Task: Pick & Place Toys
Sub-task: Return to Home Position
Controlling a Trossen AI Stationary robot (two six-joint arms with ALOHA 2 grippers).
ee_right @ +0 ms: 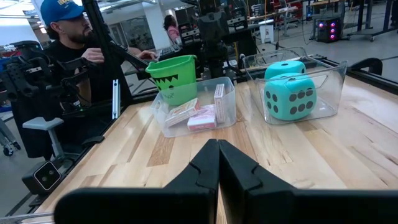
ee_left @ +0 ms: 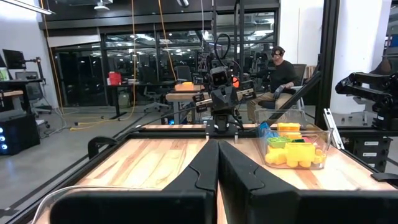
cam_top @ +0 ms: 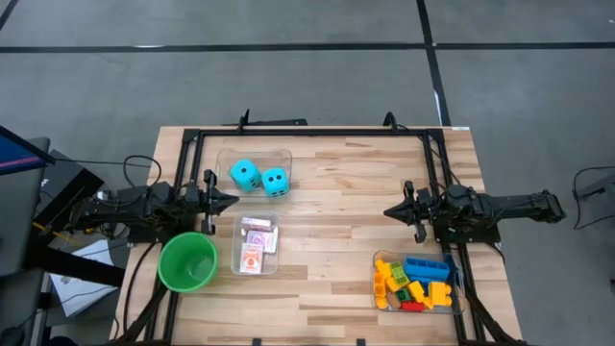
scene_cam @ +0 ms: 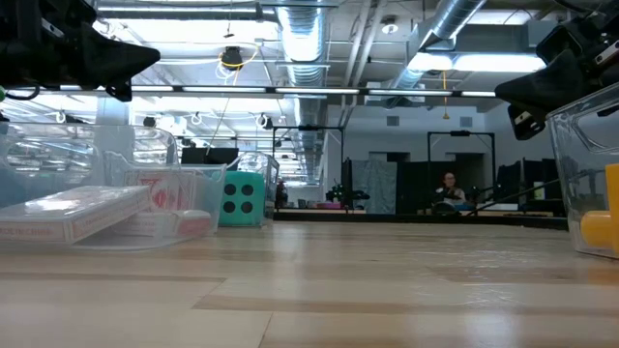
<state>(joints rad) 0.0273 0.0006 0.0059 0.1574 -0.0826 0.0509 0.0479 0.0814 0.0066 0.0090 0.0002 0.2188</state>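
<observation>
High view: the left hand (cam_top: pixel 223 200) and right hand (cam_top: pixel 394 211) hang at opposite sides of the wooden worktop (cam_top: pixel 336 240). Two cyan foam dice (cam_top: pixel 259 178), red-and-white playing cards (cam_top: pixel 257 245) and small coloured plastic bricks (cam_top: pixel 415 282) lie in separate clear plastic bins (cam_top: pixel 281 154). Low view: the cards are nearest, with one die behind. Left wrist view: that hand is clenched and empty. Right wrist view: likewise.

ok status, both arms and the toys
Left end effector shut, empty, at left edge. Right end effector shut, empty, at right. Dice, cards, bricks all binned. Nothing in the way.
</observation>
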